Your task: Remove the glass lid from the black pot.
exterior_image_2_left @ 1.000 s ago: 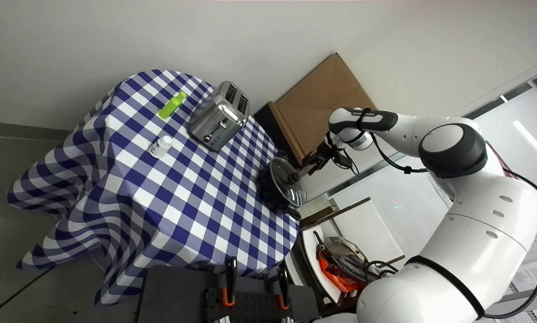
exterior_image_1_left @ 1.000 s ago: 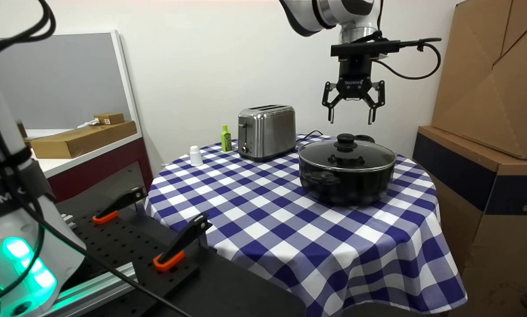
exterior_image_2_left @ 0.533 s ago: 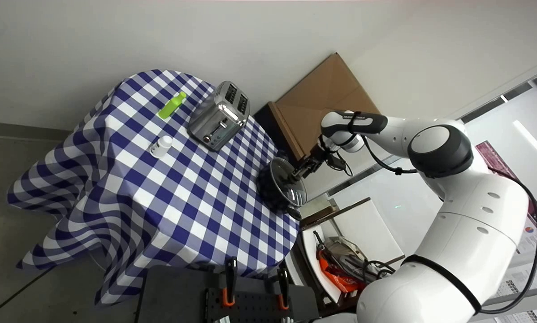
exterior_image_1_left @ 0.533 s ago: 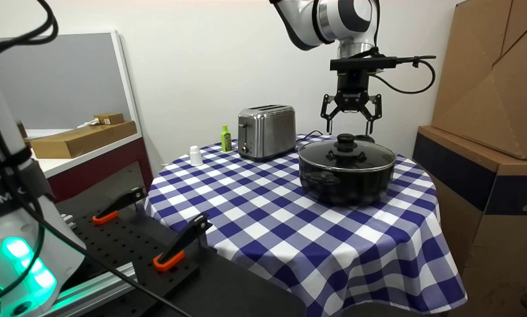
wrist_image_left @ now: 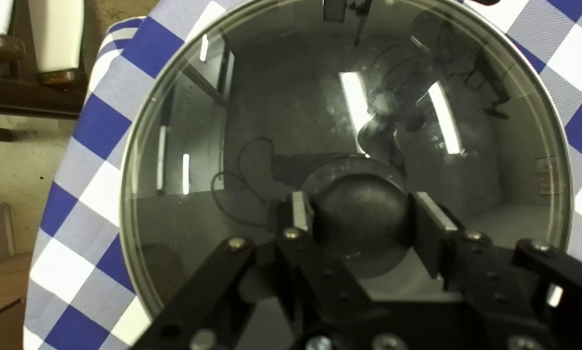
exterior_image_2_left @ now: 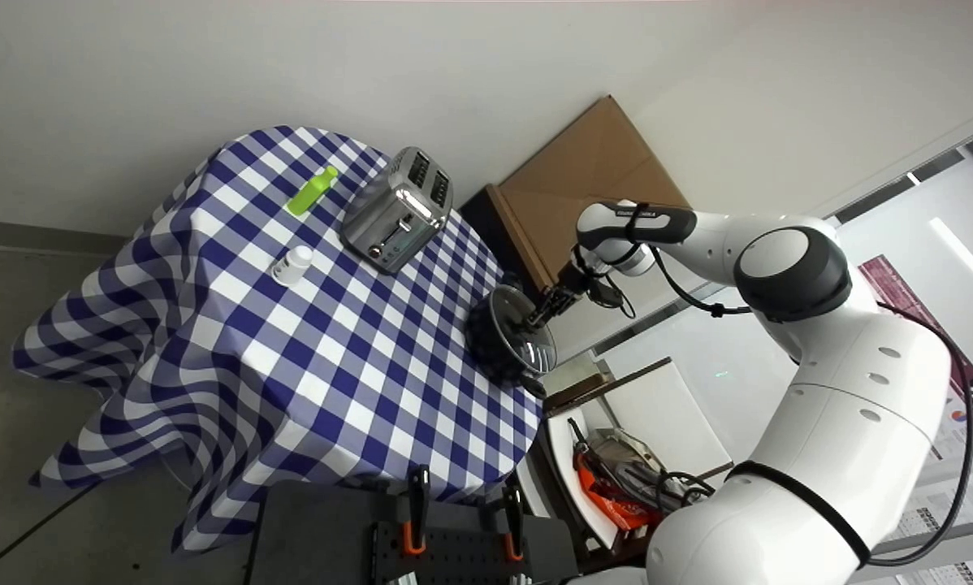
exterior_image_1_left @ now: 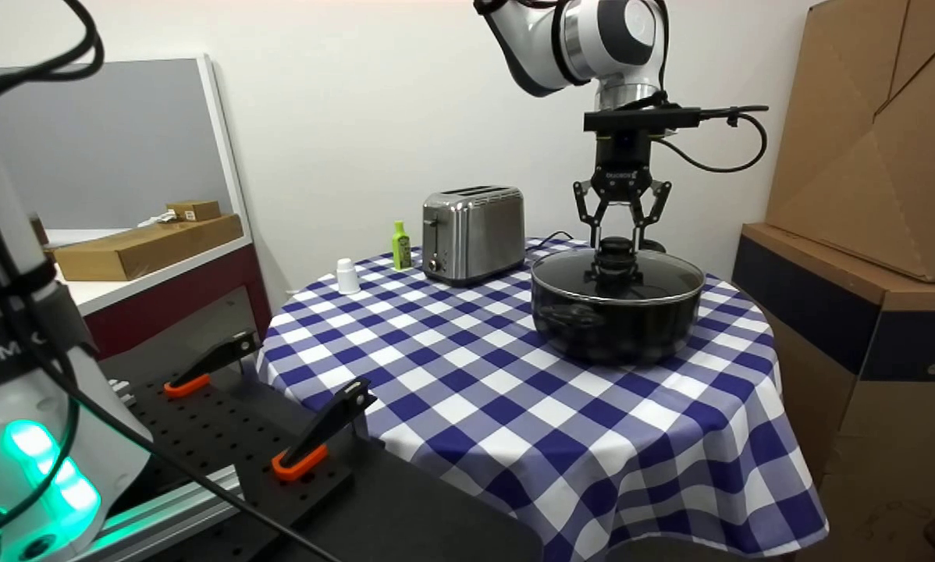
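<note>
The black pot (exterior_image_1_left: 616, 336) stands on the checked cloth at the table's right side in an exterior view. On its top lies the glass lid (exterior_image_1_left: 666, 282), level, with a metal rim and a black centre knob (exterior_image_1_left: 616, 250). My gripper (exterior_image_1_left: 617, 239) points straight down over the lid, its fingers on either side of the knob. From above in the wrist view, the pads (wrist_image_left: 299, 210) close in on the round knob (wrist_image_left: 361, 209), and the lid (wrist_image_left: 281, 112) fills most of the picture. The arm reaches over the pot (exterior_image_2_left: 486, 349) in an exterior view.
A silver toaster (exterior_image_1_left: 475, 234) stands left of the pot, with a green bottle (exterior_image_1_left: 402, 247) and a white bottle (exterior_image_1_left: 347, 277) farther left. Cardboard boxes (exterior_image_1_left: 873, 156) rise close on the right. A side handle (exterior_image_1_left: 569, 315) juts from the pot.
My gripper has come down from above the pot to the knob, and its wide-open fingers are closing on it. The lid has shifted very slightly to the right but still rests on the pot.
</note>
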Controlling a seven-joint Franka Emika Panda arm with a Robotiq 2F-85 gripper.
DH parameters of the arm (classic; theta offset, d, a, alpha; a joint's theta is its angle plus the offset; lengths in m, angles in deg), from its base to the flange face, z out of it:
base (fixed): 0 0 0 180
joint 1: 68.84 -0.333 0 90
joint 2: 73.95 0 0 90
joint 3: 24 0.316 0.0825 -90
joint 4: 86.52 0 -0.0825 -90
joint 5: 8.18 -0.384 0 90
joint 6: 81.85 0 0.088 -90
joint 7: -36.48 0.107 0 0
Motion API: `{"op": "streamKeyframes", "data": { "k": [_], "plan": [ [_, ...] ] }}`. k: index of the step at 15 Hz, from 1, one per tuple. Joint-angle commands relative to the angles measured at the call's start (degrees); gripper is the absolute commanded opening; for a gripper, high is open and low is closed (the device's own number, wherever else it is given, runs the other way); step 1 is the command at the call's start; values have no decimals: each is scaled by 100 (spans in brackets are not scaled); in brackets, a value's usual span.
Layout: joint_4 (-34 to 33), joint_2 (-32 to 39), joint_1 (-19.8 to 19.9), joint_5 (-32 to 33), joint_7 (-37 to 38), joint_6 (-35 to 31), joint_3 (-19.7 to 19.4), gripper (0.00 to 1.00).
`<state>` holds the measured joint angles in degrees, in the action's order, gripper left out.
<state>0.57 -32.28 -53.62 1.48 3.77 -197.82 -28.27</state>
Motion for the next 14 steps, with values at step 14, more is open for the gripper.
{"op": "streamKeyframes", "data": {
  "k": [14],
  "plan": [
    [722, -1132, -107, 326, -374, 226, 34, 25]
  ]
}}
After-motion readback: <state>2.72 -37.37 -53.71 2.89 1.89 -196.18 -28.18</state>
